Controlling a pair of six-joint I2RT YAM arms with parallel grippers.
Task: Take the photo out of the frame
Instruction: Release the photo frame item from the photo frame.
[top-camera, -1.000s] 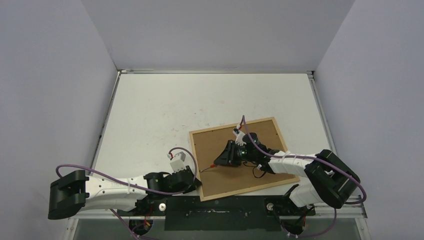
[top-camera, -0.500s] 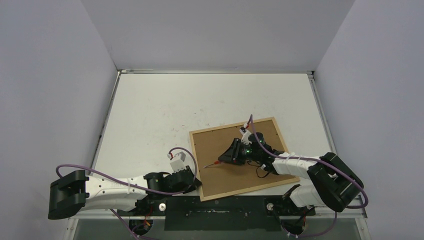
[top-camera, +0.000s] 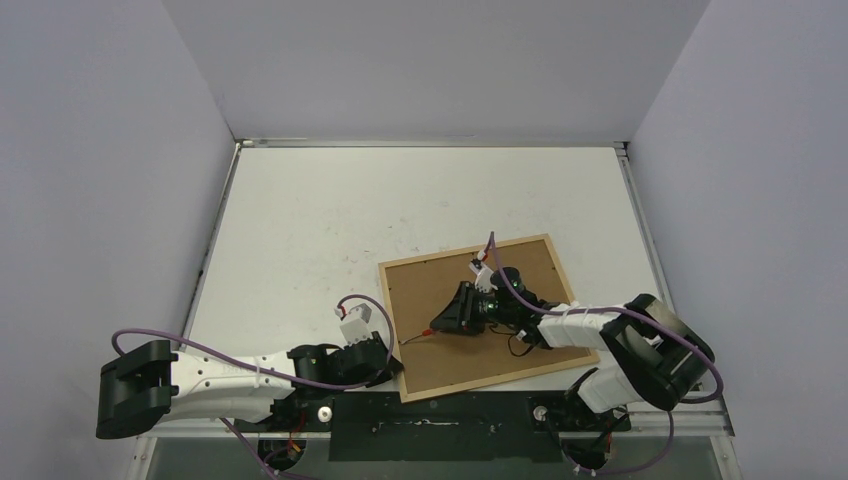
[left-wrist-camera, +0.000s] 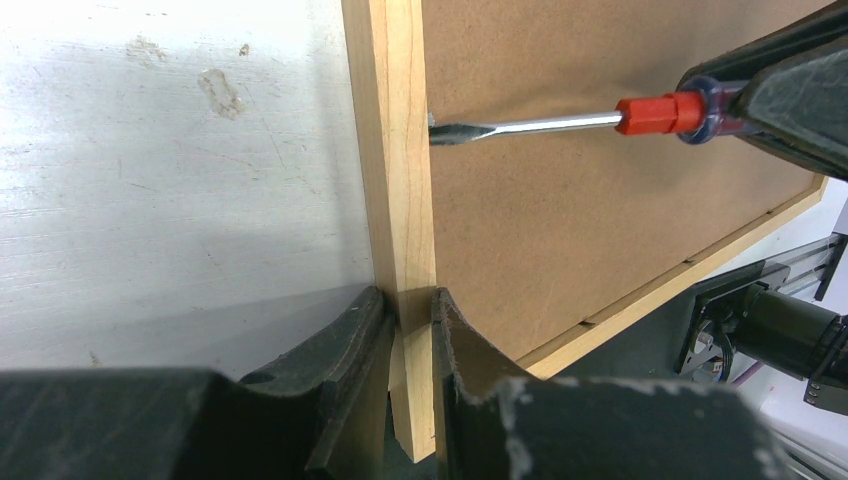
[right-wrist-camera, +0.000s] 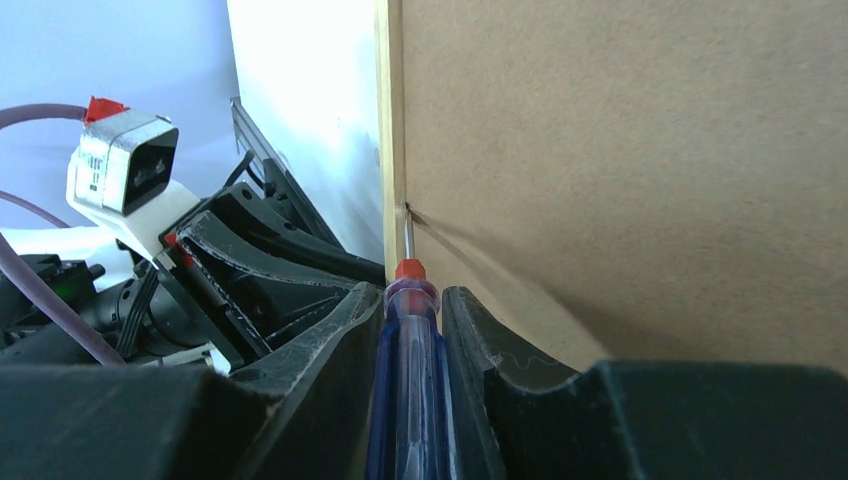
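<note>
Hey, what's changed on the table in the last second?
The right pincer drew the screwdriver back from the frame, then pushed it in again, tip at the seam beside the backing panel. The left pincer stays shut on the frame rail; the frame has not moved.

Bright, even overhead lighting. Sheen on table (left-wrist-camera: 150, 200). Soft shadow beside screwdriver (right-wrist-camera: 405, 340). In both wrist views, frame (left-wrist-camera: 400, 150) sharp, near foreground blurred.
</note>
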